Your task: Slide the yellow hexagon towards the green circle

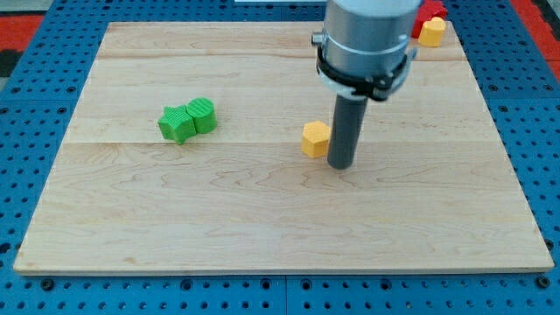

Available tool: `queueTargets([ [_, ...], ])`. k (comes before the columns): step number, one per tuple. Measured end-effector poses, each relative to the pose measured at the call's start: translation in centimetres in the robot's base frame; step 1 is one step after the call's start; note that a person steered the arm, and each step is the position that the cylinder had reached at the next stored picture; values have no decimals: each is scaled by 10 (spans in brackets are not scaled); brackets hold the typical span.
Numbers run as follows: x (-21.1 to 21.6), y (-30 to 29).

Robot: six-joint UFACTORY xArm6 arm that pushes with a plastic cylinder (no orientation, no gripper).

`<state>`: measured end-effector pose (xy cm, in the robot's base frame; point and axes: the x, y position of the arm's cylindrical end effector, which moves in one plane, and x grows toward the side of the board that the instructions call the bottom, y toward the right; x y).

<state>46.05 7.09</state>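
A yellow hexagon (316, 138) lies near the middle of the wooden board. My tip (340, 164) rests on the board just to the right of it, nearly touching its right side. A green circle (202, 115) sits at the view's left, touching a green star-like block (177, 123) on its left side. The hexagon is well to the right of the green circle.
A second yellow block (431, 31) and a red block (429, 12) sit at the board's top right corner, partly behind the arm's grey body (366, 39). The wooden board (262, 219) lies on a blue perforated table.
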Motion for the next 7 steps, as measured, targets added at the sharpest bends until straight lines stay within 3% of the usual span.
queueTargets([
  [1,-30,-4],
  [3,5,-87],
  [6,-66,-128],
  [7,-44,-141],
])
